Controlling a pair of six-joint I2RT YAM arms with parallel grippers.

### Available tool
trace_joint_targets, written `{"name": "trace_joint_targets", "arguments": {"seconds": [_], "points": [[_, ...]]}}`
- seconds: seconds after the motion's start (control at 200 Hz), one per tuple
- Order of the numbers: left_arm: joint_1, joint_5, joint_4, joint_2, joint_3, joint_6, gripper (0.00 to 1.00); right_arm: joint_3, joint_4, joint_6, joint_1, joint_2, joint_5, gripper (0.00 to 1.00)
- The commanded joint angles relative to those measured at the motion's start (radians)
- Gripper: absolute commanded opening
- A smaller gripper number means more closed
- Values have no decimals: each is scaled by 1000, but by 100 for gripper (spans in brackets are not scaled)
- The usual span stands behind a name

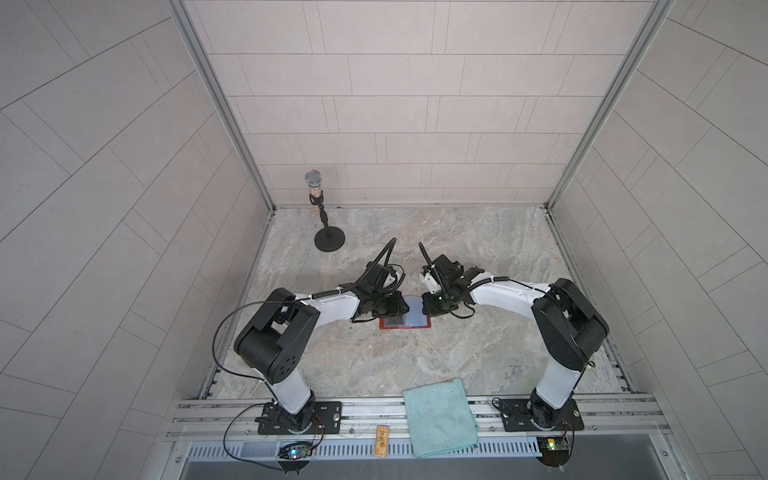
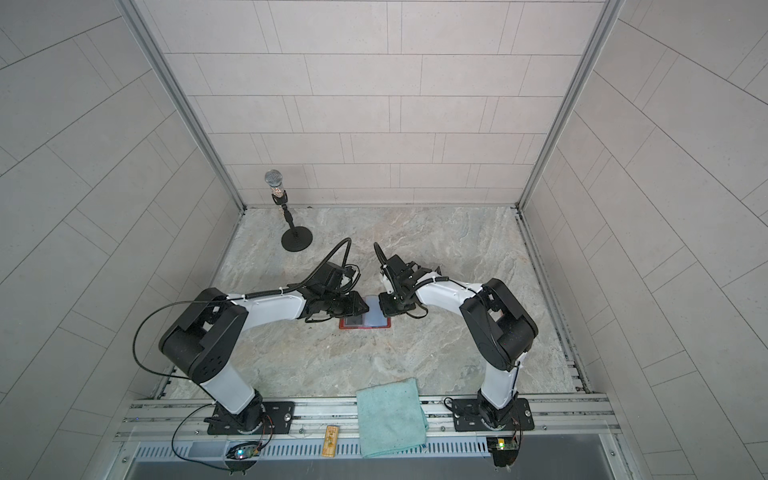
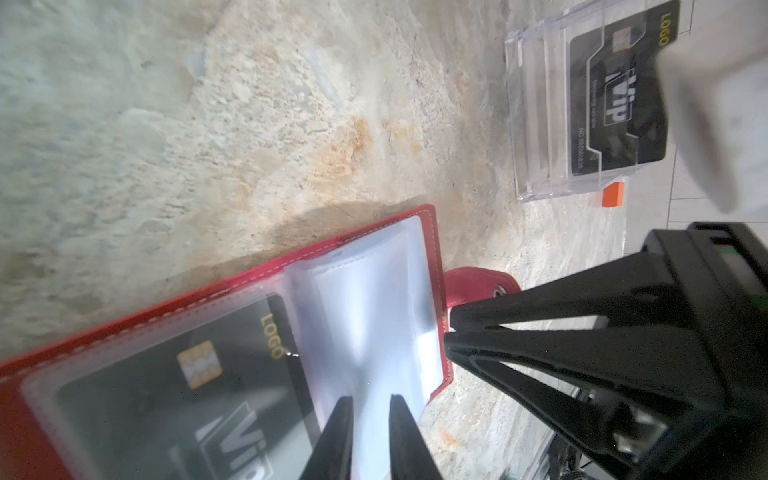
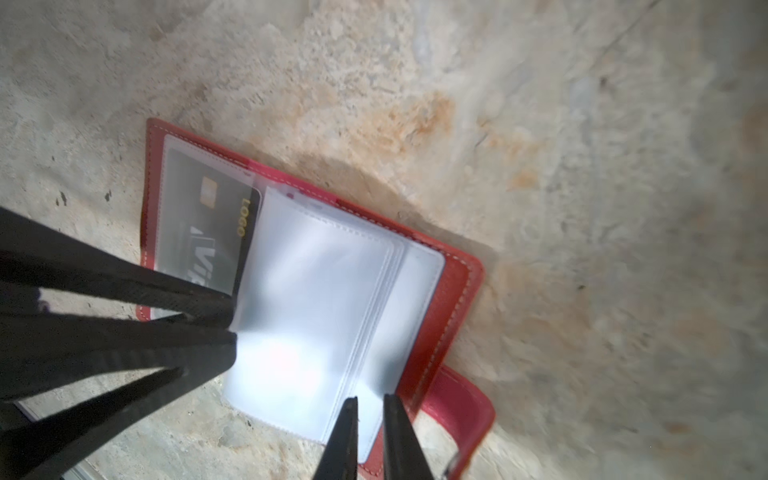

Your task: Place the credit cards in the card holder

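Note:
The red card holder (image 1: 405, 326) (image 2: 365, 325) lies open on the marble table between both arms. One black credit card (image 3: 187, 382) (image 4: 220, 232) sits in its left clear sleeve. A bundle of clear sleeves (image 4: 316, 299) fans up from the spine. My left gripper (image 3: 370, 400) (image 4: 232, 328) hovers at one edge of the top sleeve with a narrow gap between its fingers. My right gripper (image 4: 370, 400) (image 3: 449, 332) stands at the opposite sleeve edge near the snap tab (image 3: 478, 282), also slightly parted. Another black credit card (image 3: 615, 95) stands in a clear plastic box (image 3: 536, 124).
A small orange block (image 3: 613, 195) lies beside the clear box. A microphone on a round stand (image 1: 322, 216) is at the back left. A teal cloth (image 1: 440, 415) hangs over the front rail, with a small wooden piece (image 1: 382, 445) next to it.

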Motion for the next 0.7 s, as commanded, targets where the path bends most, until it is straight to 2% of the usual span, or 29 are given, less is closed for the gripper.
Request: {"name": "trace_joint_targets", "arguments": {"seconds": [0.0, 0.696], "points": [[-3, 24, 34, 22, -6, -8, 23, -15, -40, -14, -6, -31, 47, 16], [-5, 55, 43, 77, 15, -18, 26, -18, -10, -8, -10, 10, 5, 18]]}}
